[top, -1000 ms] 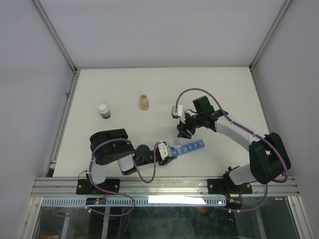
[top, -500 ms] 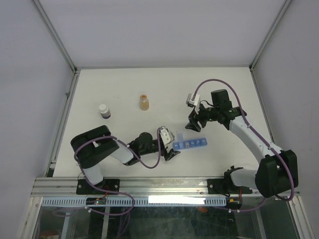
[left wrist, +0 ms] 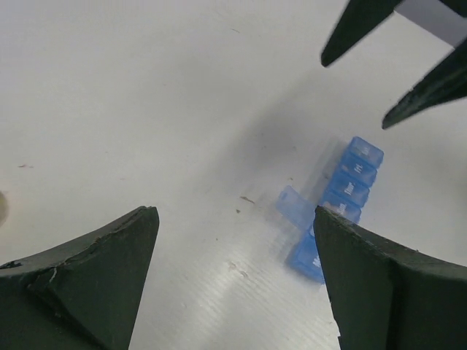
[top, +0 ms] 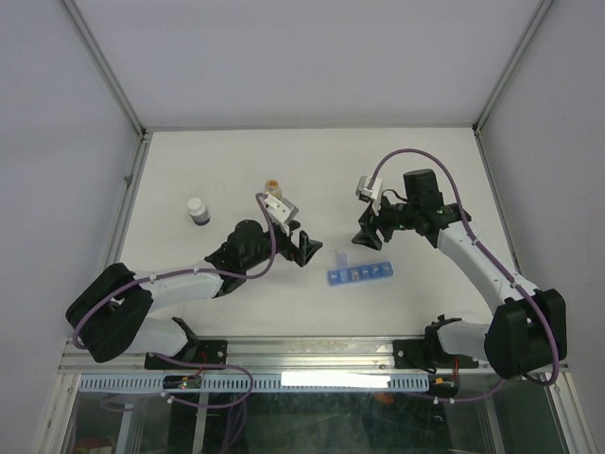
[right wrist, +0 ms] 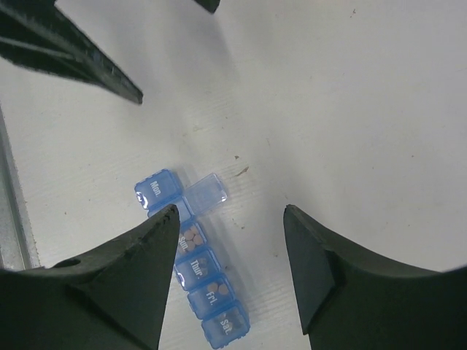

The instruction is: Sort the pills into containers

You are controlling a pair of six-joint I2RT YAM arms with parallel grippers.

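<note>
pill organiser (top: 359, 274): I see the blue strip lying flat on the white table (top: 217, 161), between the two arms and touching neither.
lid (right wrist: 204, 191): one is flipped open beside the "Mon" compartment; small tan pills (right wrist: 192, 235) lie in some of the closed compartments.
left end effector (top: 305, 249): fingers spread wide, holding nothing, near the strip's left end.
right end effector (top: 364, 236): also wide and empty, just beyond the strip.
amber bottle (top: 273, 194), white-capped bottle (top: 198, 210): I see both upright, well apart from the strip.
</note>
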